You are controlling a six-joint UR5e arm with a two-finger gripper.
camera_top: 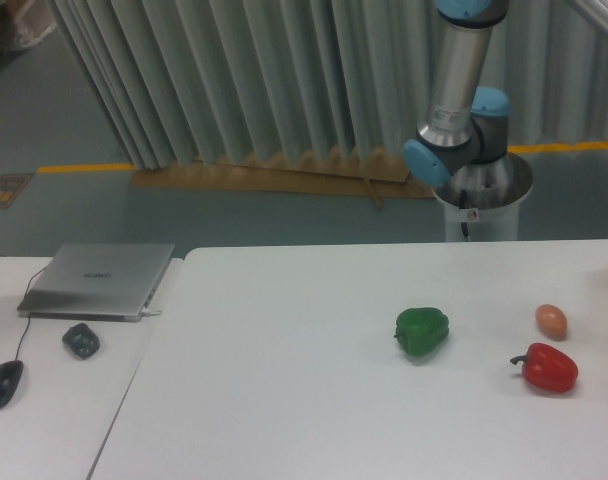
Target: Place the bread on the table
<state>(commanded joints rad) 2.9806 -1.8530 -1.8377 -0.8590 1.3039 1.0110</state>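
The large, plain white, smooth-topped table (284, 400) with a rounded corner fills the near part of the scene. On its near right side lies a glossy red bell pepper (547, 368) with a dark stem pointing left. Just beyond it, a little apart, sits a small round orange-tan egg-like ball (551, 320). Left of these two, toward the middle of the table, rests a glossy green bell pepper (422, 331).

To the left, an adjoining white desk (44, 400) meets the table's edge. Near its left edge lies a black computer mouse (3, 383) with a thin cable running away from it. A small dark lumpy object (81, 340) sits slightly farther and to the right, and beyond that a closed silver laptop (98, 279).

Behind the table on the right stands the silver arm (454, 90) with light blue joints on a round metal base (482, 200). It rises out of the top of the frame, so the gripper is out of view and its jaws cannot be judged. The pale beige bread is nowhere visible.

Farthest back hangs a pleated grey-green curtain (234, 70) over a grey floor with a yellow line (79, 167).
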